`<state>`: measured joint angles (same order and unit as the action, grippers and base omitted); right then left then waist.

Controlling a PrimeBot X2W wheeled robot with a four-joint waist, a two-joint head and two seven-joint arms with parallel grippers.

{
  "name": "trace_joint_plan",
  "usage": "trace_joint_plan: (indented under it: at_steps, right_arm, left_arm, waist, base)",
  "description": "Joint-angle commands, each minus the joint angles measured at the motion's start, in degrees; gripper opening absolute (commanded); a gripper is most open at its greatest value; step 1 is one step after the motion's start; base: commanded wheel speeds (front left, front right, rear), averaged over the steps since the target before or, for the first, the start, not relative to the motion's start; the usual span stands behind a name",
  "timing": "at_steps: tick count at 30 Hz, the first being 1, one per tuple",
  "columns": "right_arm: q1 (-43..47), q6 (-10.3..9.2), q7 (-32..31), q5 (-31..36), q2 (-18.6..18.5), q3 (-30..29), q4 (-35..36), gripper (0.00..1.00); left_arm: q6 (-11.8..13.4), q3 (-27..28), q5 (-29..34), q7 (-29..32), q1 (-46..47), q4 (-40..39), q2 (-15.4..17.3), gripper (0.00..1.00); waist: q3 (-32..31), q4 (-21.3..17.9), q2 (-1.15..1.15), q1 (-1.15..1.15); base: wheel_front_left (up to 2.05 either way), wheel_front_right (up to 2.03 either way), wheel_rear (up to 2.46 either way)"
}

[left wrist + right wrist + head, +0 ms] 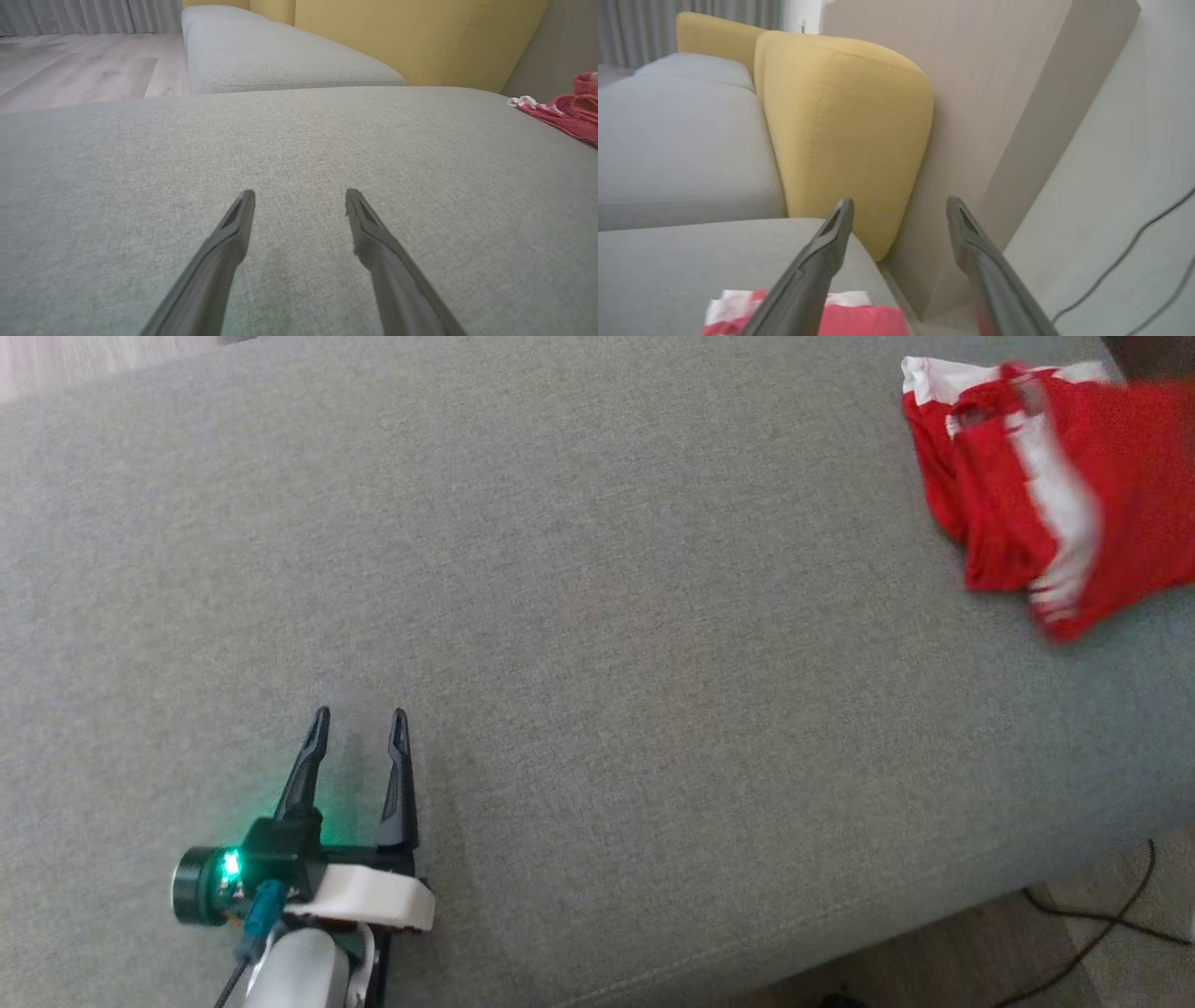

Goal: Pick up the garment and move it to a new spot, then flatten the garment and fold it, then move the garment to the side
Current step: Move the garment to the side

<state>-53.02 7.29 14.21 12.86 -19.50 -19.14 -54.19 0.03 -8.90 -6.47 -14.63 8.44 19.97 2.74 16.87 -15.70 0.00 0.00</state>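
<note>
The garment (pixel 1036 485) is red with white stripes and lies loosely folded on the grey cushion (pixel 597 616) at the far right of the head view. In the left wrist view the garment (pixel 567 112) shows at the right edge. My left gripper (pixel 359 721) is open low over the cushion at the lower left, far from the garment; its fingers (pixel 233 233) hold nothing. My right gripper (pixel 900 205) is open above the garment (pixel 850 317), which lies below its fingers, apart from them.
A yellow backrest (pixel 840 135) stands behind the cushion, with a beige panel (pixel 990 116) beside it. A second grey cushion (pixel 275 56) lies further along. Dark cables (pixel 1092 933) trail on the wooden floor past the cushion's front right edge.
</note>
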Motion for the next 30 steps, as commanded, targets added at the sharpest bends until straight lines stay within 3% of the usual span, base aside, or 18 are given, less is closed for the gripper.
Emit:
trace_joint_plan:
  at_steps: [1, 7, 12, 17, 30]
  right_arm:
    - [-0.93, 0.20, 0.70, 0.56, 3.17, 0.73, 3.69, 1.00]
    - [5.54, 0.20, 0.77, -4.34, 12.13, 6.22, 13.86, 1.00]
    - [12.60, 0.20, 0.77, -8.53, 15.07, 11.64, 19.19, 1.00]
    - [21.20, 0.20, 0.78, -11.92, 16.43, 15.35, 23.37, 1.00]
    - [34.03, 0.20, 0.78, -21.90, 16.61, 22.36, 24.88, 1.00]
  left_arm:
    - [0.59, 2.31, 0.29, -0.37, 1.05, -1.60, 0.14, 1.00]
    - [1.76, 3.32, -0.45, -0.37, 0.71, -2.18, 0.14, 1.00]
    - [2.69, 4.09, -1.13, -0.37, 0.40, -2.59, 0.14, 1.00]
    - [3.19, 4.49, -1.54, -0.37, 0.11, -2.86, 0.14, 1.00]
    - [3.86, 5.70, -5.53, -0.37, -1.23, -3.49, 0.14, 1.00]
  waist:
    - [-0.47, 0.20, 0.00, 0.00]
    - [-1.71, 1.69, 0.00, 0.00]
    - [-2.94, 3.54, 0.00, 0.00]
    - [-4.47, 6.76, 0.00, 0.00]
    - [-8.95, 14.03, 0.00, 0.00]
  base:
    - [0.00, 0.00, 0.00]
    - [0.00, 0.00, 0.00]
    - [0.00, 0.00, 0.00]
    - [0.00, 0.00, 0.00]
    - [0.00, 0.00, 0.00]
